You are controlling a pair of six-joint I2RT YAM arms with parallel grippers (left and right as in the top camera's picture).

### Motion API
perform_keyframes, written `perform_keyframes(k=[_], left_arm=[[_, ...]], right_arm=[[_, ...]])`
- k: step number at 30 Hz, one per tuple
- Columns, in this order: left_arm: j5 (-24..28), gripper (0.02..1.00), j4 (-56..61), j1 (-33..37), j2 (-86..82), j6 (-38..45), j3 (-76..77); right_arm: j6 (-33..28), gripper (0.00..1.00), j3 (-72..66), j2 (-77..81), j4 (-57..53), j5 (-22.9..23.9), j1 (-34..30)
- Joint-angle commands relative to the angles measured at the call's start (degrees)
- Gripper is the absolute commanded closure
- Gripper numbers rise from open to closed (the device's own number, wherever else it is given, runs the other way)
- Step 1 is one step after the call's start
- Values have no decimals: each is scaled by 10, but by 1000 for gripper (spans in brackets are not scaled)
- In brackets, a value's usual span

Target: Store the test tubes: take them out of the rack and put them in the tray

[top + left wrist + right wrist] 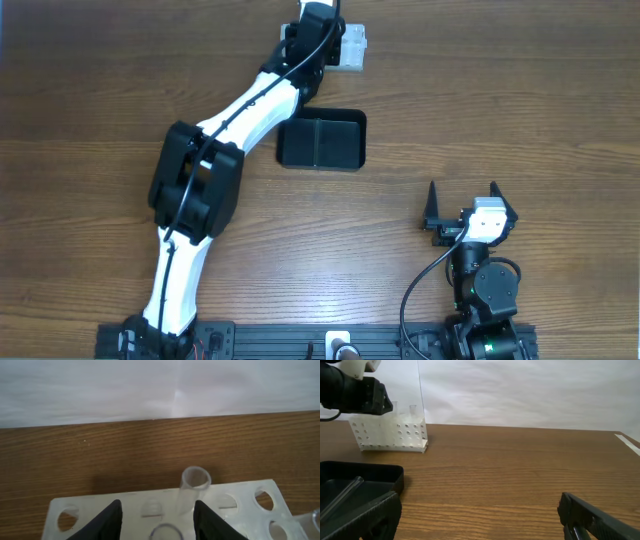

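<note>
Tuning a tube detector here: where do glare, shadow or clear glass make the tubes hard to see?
Left wrist view: a bright patch on the backdrop sits above the standing tube, the wood shows through its glass, and a soft shadow falls on the table behind the rack. Right wrist view: the lying tube is only a faint streak in the black tray.

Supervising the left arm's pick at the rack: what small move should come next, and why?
Probably lower the left gripper slightly and close it on the test tube whose rim sits between its open fingers, since they straddle it over the rack without gripping. Watch the taller tube close by one finger.
</note>
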Motion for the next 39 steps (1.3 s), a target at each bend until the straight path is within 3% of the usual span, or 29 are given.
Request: perform_keyframes(k=[1, 9, 13, 21, 34, 39], left_arm=[[6, 649, 0, 6, 16, 6, 22], [6, 827, -1, 4, 16, 6, 22], [6, 862, -1, 1, 16, 6, 22], [6, 897, -10, -8, 3, 6, 22], [4, 934, -58, -11, -203, 36, 22], [45, 956, -163, -14, -253, -1, 22]], right_arm=[[1, 9, -3, -3, 0, 3, 4], [1, 9, -3, -3, -1, 3, 4], [1, 9, -3, -3, -1, 3, 4], [1, 9, -3, -3, 0, 3, 4], [1, 9, -3, -3, -1, 3, 4], [1, 9, -3, -3, -1, 3, 4]])
